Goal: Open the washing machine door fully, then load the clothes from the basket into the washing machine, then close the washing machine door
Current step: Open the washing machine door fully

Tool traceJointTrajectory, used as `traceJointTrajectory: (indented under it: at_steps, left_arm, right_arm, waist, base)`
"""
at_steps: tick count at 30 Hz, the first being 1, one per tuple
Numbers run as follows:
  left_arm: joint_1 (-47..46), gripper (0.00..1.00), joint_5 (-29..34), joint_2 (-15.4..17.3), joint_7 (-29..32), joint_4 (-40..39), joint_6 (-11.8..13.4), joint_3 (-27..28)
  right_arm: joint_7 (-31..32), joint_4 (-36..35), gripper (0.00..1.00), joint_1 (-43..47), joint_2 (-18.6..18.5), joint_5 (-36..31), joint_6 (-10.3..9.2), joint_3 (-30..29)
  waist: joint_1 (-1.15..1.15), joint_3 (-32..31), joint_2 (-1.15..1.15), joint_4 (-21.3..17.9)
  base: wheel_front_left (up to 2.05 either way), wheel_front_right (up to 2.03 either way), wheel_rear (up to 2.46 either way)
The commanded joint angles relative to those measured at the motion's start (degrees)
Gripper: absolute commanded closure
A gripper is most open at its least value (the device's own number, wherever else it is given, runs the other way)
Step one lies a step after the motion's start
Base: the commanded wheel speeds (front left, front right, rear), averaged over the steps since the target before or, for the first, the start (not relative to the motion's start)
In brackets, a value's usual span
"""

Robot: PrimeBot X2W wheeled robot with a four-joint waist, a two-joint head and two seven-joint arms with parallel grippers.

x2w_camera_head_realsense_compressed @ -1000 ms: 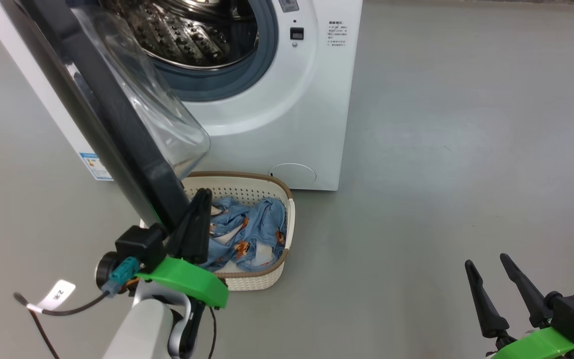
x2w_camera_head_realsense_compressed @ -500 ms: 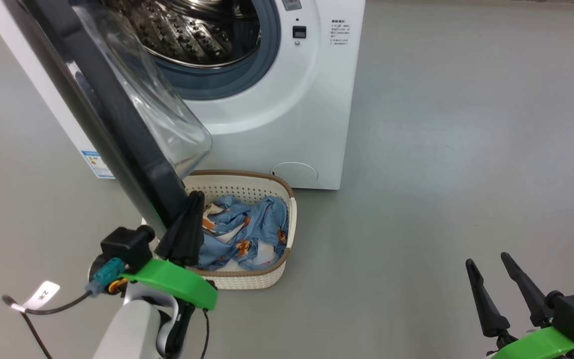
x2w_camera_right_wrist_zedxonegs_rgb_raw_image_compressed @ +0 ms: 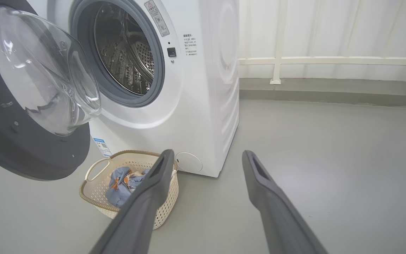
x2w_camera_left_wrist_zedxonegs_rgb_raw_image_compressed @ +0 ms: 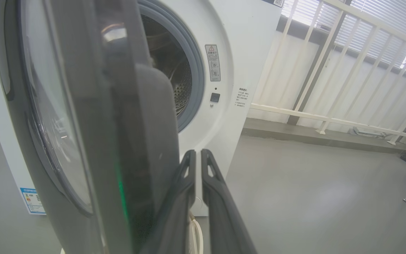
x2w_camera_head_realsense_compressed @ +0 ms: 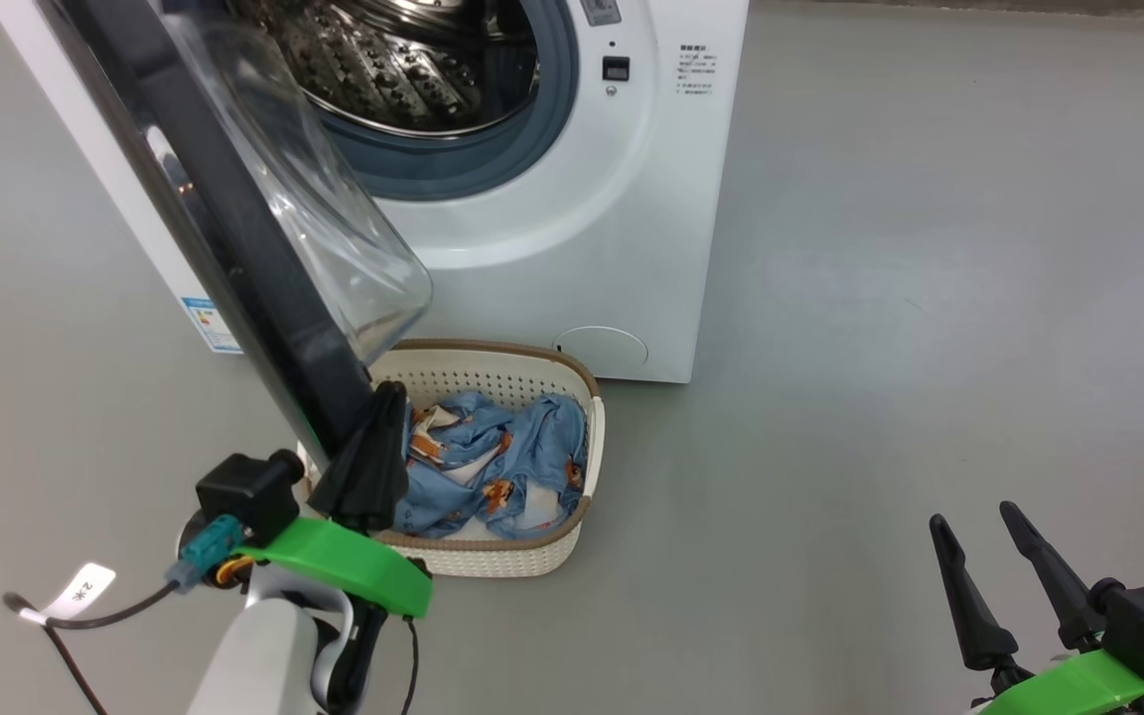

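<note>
The washing machine door (x2w_camera_head_realsense_compressed: 234, 248) stands swung out from the washing machine (x2w_camera_head_realsense_compressed: 582, 248), about edge-on to the head view and running from the upper left of the frame down toward the centre. It is open but, I judge, not yet fully. Its glass bowl (x2w_camera_head_realsense_compressed: 354, 248) overhangs the basket (x2w_camera_head_realsense_compressed: 493, 356), which sits on the floor (x2w_camera_head_realsense_compressed: 880, 348) just before the machine with the clothes (x2w_camera_head_realsense_compressed: 493, 467) heaped inside.

The left tool (x2w_camera_head_realsense_compressed: 388, 397) has its fingers pressed together with nothing between them, lying along the door's lower edge on the bowl side. It looks to be touching the edge, though the angle leaves that unsure. The right tool (x2w_camera_head_realsense_compressed: 971, 516) waits at the lower right, jaws spread wide and empty.

So the opening step is in hand. The next move calls for a sideways push toward the frame's left, so that the door clears the drum (x2w_camera_head_realsense_compressed: 403, 70) and the basket.

The right wrist view shows part of the door's inner face and the basket's handle. The left wrist view shows the door's dark outer glass instead.
</note>
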Motion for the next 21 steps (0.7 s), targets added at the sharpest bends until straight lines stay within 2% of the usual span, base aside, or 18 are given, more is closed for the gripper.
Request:
traceJointTrajectory:
  at_steps: [1,21]
  left_arm:
    - [-1.56,1.00,0.63,2.07,-0.38,-0.75,0.39,2.79]
    - [3.26,1.00,2.72,2.72,-0.38,-3.49,0.04,6.10]
  right_arm:
    - [-0.70,-1.53,0.00,-1.17,-1.31,-0.44,0.31,0.64]
    - [-0.70,-2.08,0.00,-0.23,-1.30,-0.57,0.31,0.44]
  waist:
    - [0.00,-0.07,0.00,0.15]
    - [0.00,-1.18,0.00,3.64]
  base:
    - [0.00,0.00,0.00]
    - [0.00,0.00,0.00]
